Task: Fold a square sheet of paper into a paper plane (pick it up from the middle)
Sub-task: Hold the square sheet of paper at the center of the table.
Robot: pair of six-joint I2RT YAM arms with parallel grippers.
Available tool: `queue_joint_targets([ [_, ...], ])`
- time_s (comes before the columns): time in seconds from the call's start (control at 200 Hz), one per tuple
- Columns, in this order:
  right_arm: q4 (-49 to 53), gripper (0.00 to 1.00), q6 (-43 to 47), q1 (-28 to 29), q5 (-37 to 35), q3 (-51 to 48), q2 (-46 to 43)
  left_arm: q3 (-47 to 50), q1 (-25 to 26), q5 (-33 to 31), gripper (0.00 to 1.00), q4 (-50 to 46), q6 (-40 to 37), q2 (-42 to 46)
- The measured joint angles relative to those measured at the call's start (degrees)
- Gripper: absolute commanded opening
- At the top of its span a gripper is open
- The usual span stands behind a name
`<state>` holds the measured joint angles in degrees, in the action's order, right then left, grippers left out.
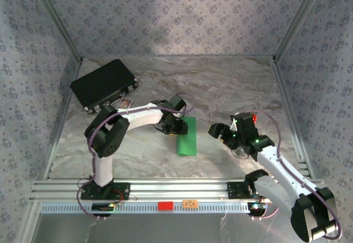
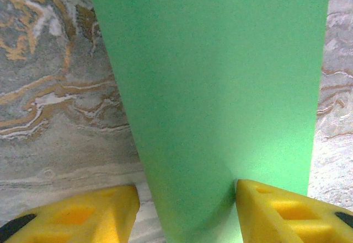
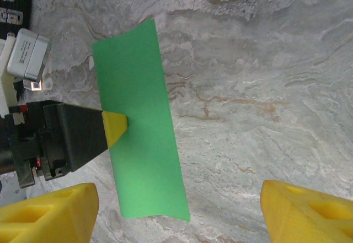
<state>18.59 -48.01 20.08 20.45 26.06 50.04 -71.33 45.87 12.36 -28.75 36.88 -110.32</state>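
I see the sheet of paper (image 1: 186, 137) folded to a narrow green strip, flat on the marble table (image 1: 237, 83), nearer to me than the black case (image 1: 103, 84) and off to its right; one long edge points roughly back at the case. The left gripper (image 1: 172, 127) sits at that edge, between case and paper; in its own wrist view the yellow fingers (image 2: 83, 215) stand partly apart with the strip running between them; the right-hand finger touches the paper and a sliver of table shows beside the other; whether they actually grip it I cannot tell. From the right wrist I see one yellow tip lying on the strip about halfway along its length.

The left arm rises from its base, bends at the elbor nearer to me than the case, and sends its white forearm away from the case before the wrist dips to the paper. The right gripper (image 1: 216, 129) hangs on the side of the paper away from the case, clear of it, pointing back toward it; its fingers (image 3: 49, 212) are spread wide around bare table; its arm slants in from the near corner farthest from the case.

The case lies closed, so I cannot see inside it.
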Motion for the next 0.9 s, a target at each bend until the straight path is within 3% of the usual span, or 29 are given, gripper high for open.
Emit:
queue_joint_targets([
  [0.899,-0.9,0.80,0.0,1.1,0.2,0.0,1.4,-1.3,0.5,-1.4,0.53,-1.7,-2.6,-0.9],
])
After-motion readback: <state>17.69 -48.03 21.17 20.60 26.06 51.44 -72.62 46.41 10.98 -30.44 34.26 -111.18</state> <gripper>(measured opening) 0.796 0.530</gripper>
